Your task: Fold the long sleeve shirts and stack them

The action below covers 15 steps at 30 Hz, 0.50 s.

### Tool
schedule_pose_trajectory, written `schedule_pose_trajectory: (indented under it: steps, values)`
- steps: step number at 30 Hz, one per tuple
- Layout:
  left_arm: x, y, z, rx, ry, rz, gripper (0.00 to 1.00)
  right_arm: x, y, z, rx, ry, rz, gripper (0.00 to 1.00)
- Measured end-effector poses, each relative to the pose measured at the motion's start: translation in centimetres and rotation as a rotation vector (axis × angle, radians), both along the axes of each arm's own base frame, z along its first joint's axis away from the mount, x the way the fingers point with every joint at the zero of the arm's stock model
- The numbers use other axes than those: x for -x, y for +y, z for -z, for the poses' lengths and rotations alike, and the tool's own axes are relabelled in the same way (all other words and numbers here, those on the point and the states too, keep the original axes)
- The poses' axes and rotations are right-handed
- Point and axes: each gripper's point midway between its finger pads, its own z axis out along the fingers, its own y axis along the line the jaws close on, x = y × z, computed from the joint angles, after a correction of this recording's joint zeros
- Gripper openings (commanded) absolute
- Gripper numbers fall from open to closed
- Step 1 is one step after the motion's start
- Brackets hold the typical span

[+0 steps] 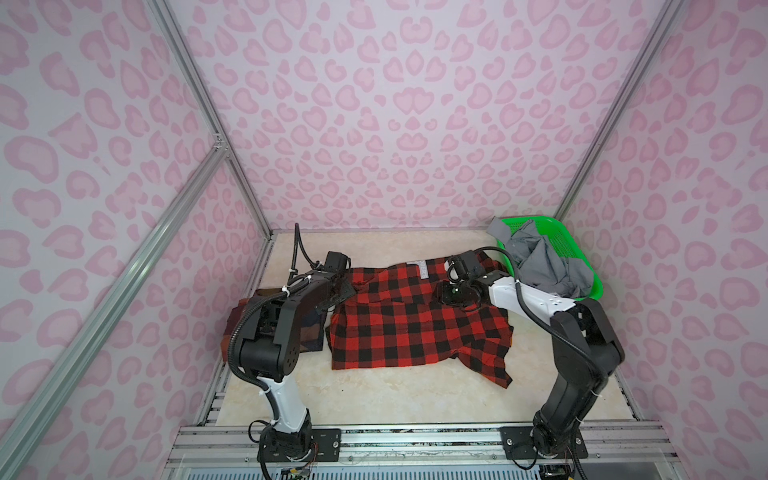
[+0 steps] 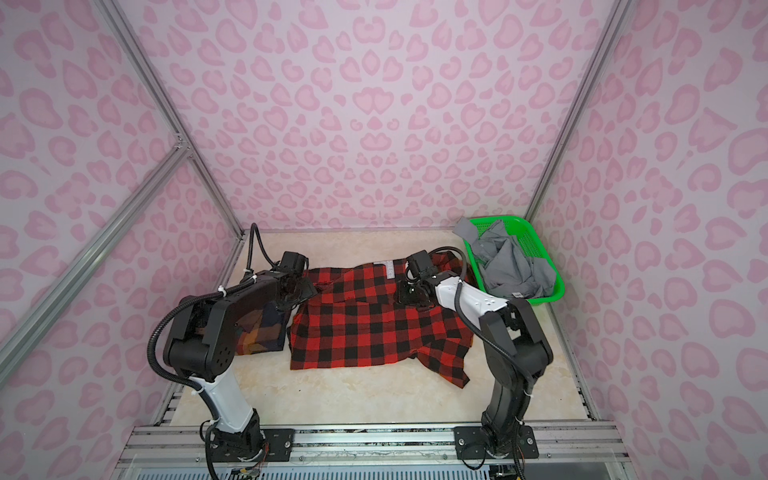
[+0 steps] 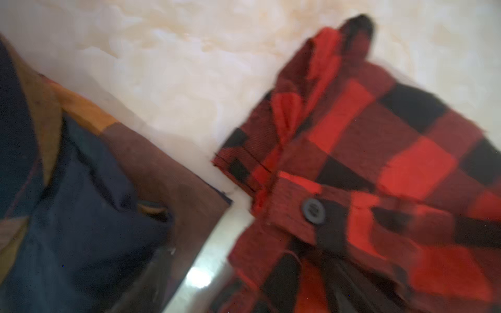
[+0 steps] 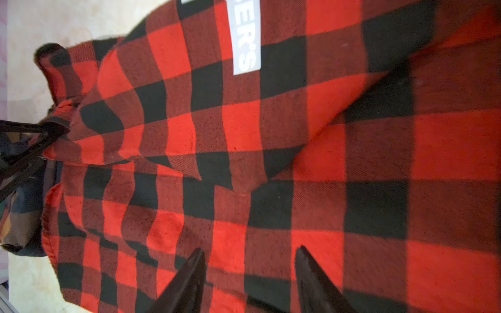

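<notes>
Right wrist view shows the right claw [image 4: 250, 248] released above the red flannel [image 4: 271, 135]; the left claw [image 1: 341, 291] stands open beside its far-left cuff [image 3: 298, 216].

Flannel [image 1: 415, 332] woven, matt; basket [image 1: 573, 245] glossy plastic.

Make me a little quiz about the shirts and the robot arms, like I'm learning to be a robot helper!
1. True or false: the grey shirt is in the green basket.
2. Which shirt lies spread out in the middle of the table?
A. the red-and-black check shirt
B. the grey shirt
C. a yellow striped shirt
3. Fill in: the jaws of the right gripper stand ___ over the check shirt, with nothing pinched between them.

Key: 1 true; 2 A; 3 open.
</notes>
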Motion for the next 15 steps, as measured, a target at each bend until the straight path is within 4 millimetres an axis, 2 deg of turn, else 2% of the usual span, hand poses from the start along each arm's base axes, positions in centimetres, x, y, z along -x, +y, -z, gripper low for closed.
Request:
schedule_pose_trajectory:
  steps: [3,7,11,15]
  values:
    - [-0.1,-1.7,-1.9,0.037,-0.043,0.041,0.98,0.7,-2.3,-0.8,0.036,-0.014,0.046,0.57]
    - [0.0,-2.6,-4.0,0.064,-0.088,0.063,0.98,2.4,-3.0,-0.1,0.06,0.011,0.037,0.52]
    - [0.3,-2.6,-5.1,0.065,-0.104,0.066,0.98,3.2,-2.3,0.5,0.06,0.032,0.003,0.51]
    - [1.0,-1.9,-7.0,0.037,-0.151,0.077,0.98,3.0,0.6,-0.5,0.047,0.005,-0.08,0.5]
